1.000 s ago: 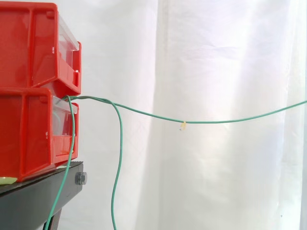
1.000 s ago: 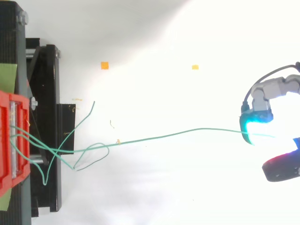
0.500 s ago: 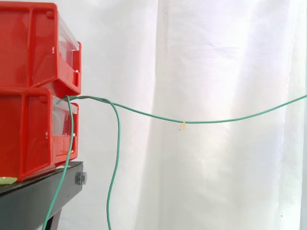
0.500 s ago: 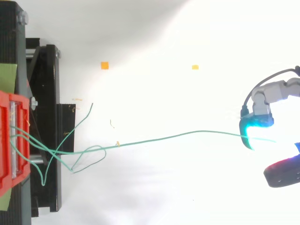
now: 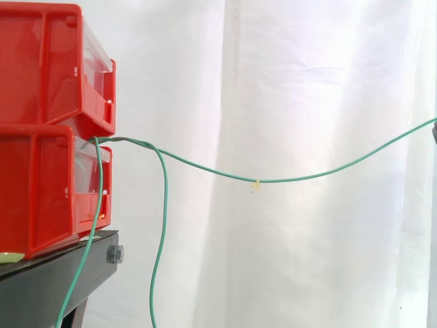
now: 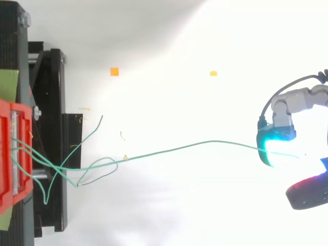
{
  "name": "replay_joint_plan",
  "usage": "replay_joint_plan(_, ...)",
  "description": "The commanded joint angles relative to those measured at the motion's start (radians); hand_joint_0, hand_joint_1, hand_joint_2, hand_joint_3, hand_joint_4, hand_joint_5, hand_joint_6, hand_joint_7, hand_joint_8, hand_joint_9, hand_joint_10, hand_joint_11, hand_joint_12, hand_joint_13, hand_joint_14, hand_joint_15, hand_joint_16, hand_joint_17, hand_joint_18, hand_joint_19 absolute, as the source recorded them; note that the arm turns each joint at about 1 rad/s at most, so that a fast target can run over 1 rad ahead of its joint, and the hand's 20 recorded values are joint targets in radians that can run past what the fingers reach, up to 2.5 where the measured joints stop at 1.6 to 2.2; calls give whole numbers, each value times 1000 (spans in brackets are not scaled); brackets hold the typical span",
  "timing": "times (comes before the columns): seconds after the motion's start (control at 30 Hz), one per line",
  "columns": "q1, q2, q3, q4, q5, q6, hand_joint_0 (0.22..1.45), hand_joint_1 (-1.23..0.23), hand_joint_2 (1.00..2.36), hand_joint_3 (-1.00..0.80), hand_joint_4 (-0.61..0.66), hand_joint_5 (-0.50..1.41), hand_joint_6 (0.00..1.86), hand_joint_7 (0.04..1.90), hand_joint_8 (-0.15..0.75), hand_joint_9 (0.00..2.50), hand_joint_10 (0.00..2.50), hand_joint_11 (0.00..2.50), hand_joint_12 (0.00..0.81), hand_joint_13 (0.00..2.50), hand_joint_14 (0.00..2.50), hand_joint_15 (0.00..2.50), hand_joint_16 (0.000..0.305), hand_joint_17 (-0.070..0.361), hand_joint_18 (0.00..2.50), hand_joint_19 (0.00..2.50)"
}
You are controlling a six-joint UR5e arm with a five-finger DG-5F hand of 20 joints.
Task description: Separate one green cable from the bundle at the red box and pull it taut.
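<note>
— Green cable (image 5: 293, 179): where does it stand?
— One strand runs from the lower red box (image 5: 41, 184) out to my hand (image 6: 277, 136), clear of the bundle (image 6: 77, 171) that loops by the black stand (image 6: 48, 102). I hold it near its free end, curled in at my cyan fingertip (image 6: 267, 151); a short tail pokes out past it.
— Taut, then?
— Not yet, I judge. It sags in the middle, lowest about the small yellow tag (image 5: 256, 183). Separation looks done; the pull is the step in hand.
— And next?
— Draw away from the box, steadily, with a firm grip so the end doesn't slip through.
</note>
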Motion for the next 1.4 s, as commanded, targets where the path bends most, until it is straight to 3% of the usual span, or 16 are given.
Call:
replay_joint_plan(0.0, 0, 0, 0, 12, 0, 0, 711, -749, 1012, -308, -19, 148, 502, 1379, 0, 2500, 2500, 328, 416, 2500, 26, 1597, 43, 96, 1836, 380)
replay_joint_plan(0.37, 0, 0, 0, 13, 0, 0, 710, -751, 1012, -306, -27, 148, 502, 1381, -9, 2500, 2500, 307, 402, 2500, 26, 1604, 35, 78, 1769, 240)
replay_joint_plan(0.47, 0, 1, 0, 12, 0, 0, 710, -752, 1012, -306, -26, 148, 502, 1382, -9, 2500, 2500, 325, 402, 2500, 26, 1612, 19, 43, 1692, 142)
replay_joint_plan(0.53, 0, 0, 0, 13, 0, 0, 711, -753, 1012, -306, -27, 149, 502, 1378, -10, 2500, 2500, 305, 407, 2500, 27, 1607, 2, -5, 1631, 98)
replay_joint_plan(0.73, 0, 0, 0, 13, 0, 0, 713, -760, 1012, -299, -18, 149, 502, 1375, -4, 2500, 2500, 262, 401, 2500, 24, 1643, 24, -54, 1652, 124)
replay_joint_plan(1.03, 0, 0, 1, 13, 0, 0, 716, -768, 1013, -293, -23, 150, 502, 1382, -5, 2500, 2500, 297, 404, 2500, 18, 1701, 30, -67, 1787, 365)
replay_joint_plan(1.37, 0, 0, 1, 13, 0, 0, 717, -768, 1013, -296, -23, 150, 503, 1382, -3, 2500, 2500, 309, 399, 2500, 18, 1710, 28, -63, 1828, 414)
